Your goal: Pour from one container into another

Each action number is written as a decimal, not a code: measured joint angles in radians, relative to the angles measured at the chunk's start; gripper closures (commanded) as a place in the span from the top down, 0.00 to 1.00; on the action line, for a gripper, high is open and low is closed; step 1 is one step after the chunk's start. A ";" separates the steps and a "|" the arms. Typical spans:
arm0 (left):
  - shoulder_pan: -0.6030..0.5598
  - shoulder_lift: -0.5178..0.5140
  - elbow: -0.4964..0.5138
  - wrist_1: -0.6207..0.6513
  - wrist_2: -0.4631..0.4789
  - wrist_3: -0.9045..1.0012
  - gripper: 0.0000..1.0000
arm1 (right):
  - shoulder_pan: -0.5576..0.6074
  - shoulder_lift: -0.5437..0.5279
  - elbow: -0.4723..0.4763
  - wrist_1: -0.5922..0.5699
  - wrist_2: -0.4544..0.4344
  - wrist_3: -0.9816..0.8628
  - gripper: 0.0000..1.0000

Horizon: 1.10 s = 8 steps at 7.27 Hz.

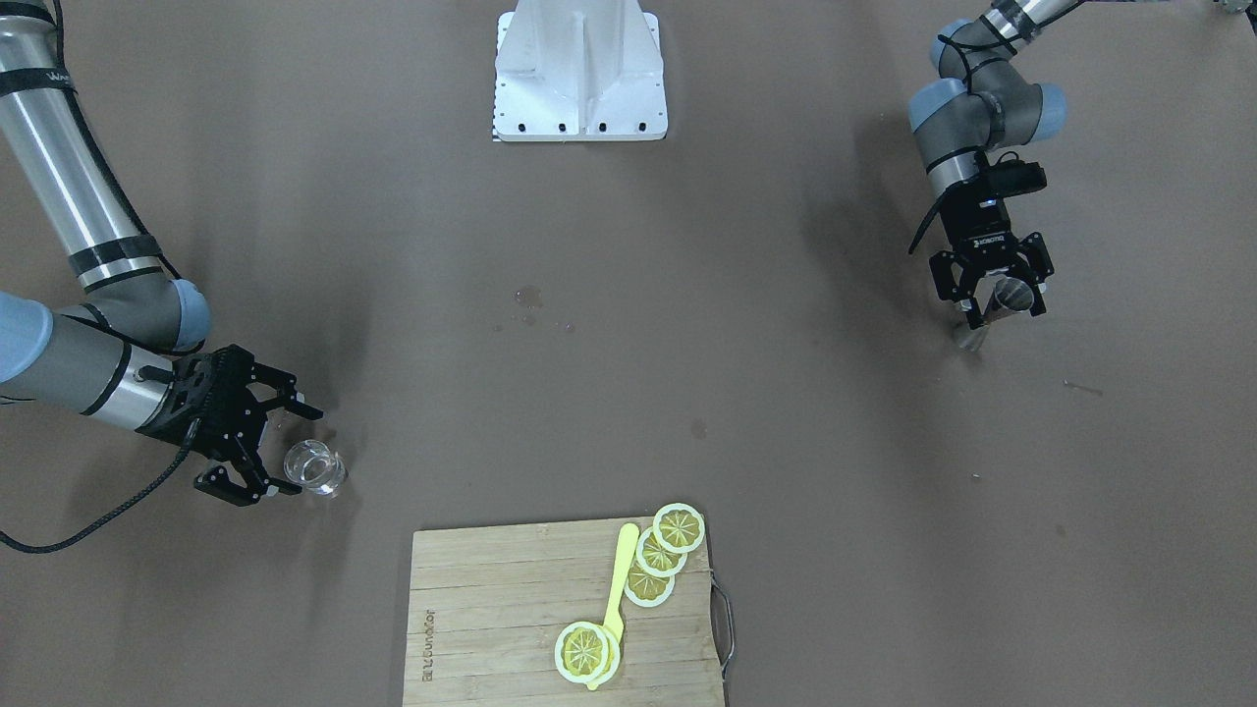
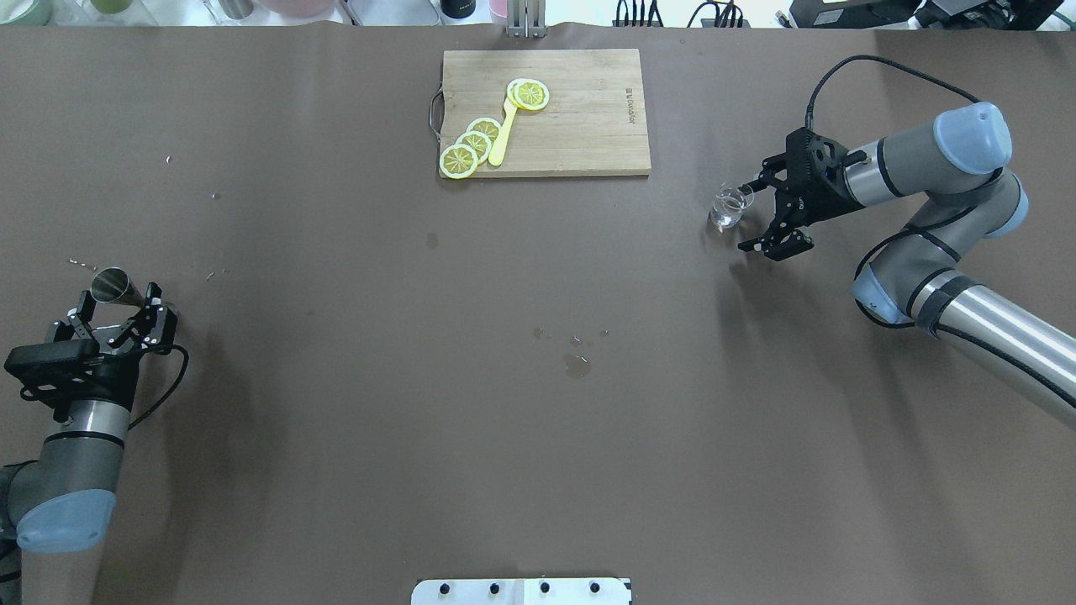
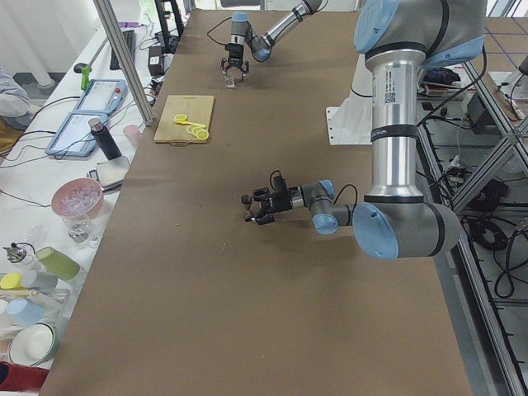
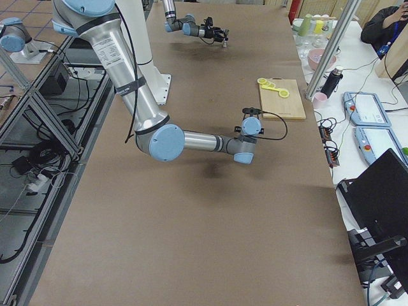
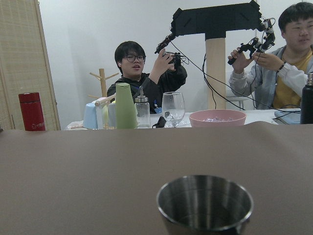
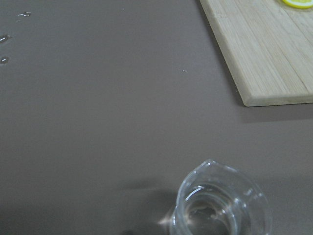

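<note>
Steel jigger (image 2: 115,286) stands on the tabletop (image 2: 538,252) between the left gripper's (image 2: 118,294) wide-open jaws, ungripped. Well apart, the glass cup (image 2: 728,207) sits at the right gripper's (image 2: 743,217) spread, empty jaws. Grasping, lifting and pouring all appear to remain.

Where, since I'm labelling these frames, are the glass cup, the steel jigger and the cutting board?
glass cup (image 2: 730,207), overhead view, its clear body.
steel jigger (image 2: 113,286), overhead view, its open upper cone.
cutting board (image 2: 588,126), overhead view, bare wood near its right end.
</note>
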 measured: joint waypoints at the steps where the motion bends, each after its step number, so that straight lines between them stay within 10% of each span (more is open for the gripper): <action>1: 0.000 -0.004 0.000 0.010 -0.010 -0.001 0.87 | 0.010 0.003 -0.007 0.000 0.033 -0.001 0.99; 4: -0.003 -0.019 0.000 0.021 -0.033 -0.001 0.75 | 0.032 0.041 -0.052 0.000 0.088 -0.003 0.99; 8: -0.009 -0.023 0.000 0.021 -0.052 -0.001 0.33 | 0.035 0.070 -0.085 -0.001 0.076 -0.007 0.99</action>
